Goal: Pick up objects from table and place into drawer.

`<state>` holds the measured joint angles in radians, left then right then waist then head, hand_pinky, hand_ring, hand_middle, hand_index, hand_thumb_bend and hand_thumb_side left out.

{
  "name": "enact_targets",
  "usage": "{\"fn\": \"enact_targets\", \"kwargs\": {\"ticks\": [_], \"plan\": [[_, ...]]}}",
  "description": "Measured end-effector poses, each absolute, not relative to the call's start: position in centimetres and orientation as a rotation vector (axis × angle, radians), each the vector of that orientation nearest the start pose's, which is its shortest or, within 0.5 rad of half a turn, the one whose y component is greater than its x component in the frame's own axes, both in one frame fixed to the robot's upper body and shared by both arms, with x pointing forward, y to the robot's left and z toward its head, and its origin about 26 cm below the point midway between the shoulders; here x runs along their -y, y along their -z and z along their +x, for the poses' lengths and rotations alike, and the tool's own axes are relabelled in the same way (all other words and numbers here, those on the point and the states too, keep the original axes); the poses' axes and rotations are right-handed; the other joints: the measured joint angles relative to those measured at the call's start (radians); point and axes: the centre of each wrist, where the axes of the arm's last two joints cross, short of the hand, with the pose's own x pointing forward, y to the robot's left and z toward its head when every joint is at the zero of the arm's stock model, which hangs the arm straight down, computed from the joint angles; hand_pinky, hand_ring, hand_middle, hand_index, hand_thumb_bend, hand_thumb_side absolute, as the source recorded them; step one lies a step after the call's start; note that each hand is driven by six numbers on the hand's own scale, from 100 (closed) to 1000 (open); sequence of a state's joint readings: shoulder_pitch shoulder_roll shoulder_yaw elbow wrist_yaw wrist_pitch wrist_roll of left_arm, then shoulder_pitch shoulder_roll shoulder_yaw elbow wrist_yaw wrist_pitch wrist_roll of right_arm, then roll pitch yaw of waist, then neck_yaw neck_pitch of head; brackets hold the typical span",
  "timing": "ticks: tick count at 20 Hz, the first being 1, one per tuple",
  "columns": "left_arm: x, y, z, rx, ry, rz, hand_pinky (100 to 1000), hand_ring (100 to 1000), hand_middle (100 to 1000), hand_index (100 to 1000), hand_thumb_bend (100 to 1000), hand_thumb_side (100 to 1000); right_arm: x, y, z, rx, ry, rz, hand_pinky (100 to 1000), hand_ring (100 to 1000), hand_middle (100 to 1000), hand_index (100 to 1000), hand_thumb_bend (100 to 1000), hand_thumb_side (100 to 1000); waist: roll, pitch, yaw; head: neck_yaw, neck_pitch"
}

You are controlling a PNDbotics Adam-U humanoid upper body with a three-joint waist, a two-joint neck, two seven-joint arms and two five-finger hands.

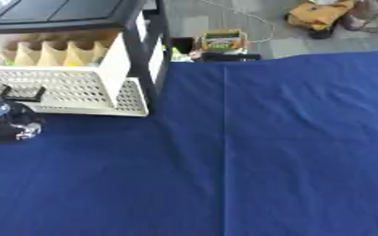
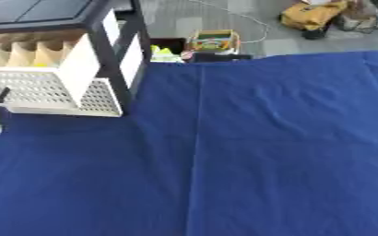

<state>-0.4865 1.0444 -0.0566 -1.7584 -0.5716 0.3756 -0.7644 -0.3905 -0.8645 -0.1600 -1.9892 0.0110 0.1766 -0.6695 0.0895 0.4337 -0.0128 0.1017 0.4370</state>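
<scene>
**Left hand at drawer front; no loose objects visible on cloth**

The left hand (image 1: 7,120) enters at the left edge of the left eye view, held in the air over the blue tablecloth (image 1: 249,152). Only a dark, rounded mass with silver parts is visible. The finger position cannot be told: whether the fingers are apart, together or closed on anything is not shown. No object can be made out in the hand.

Directly beyond the hand, and touching or nearly touching it at its far side, is the drawer (image 1: 71,94). The drawer is white with a perforated front wall and is pulled out from a black-framed cabinet (image 1: 148,55). Inside the drawer, above and beyond the hand, are tan cardboard dividers (image 1: 55,53) standing upright in a row.

To the right of the hand, the cloth runs flat across the table, with a straight crease (image 1: 224,147) from far edge to near edge.

Far beyond the hand, past the table edge, a small colourful box (image 2: 212,40) and a yellow bag (image 2: 309,16) lie on the floor.

The right hand does not appear in either view.
</scene>
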Motion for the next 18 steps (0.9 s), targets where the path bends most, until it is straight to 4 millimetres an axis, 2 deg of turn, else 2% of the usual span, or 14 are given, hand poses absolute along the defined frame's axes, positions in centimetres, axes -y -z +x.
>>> {"fn": "enact_targets", "kwargs": {"ticks": [18], "plan": [[-35.65, -31.75, 33.21, 1.137, 1.237, 0.961, 344, 588, 602, 905, 100, 1000, 34.72, -31.59, 28.17, -3.28, -0.138, 1.572, 741, 666, 711, 754, 145, 960, -0.002, 0.012, -0.004, -0.013, -0.016]]}}
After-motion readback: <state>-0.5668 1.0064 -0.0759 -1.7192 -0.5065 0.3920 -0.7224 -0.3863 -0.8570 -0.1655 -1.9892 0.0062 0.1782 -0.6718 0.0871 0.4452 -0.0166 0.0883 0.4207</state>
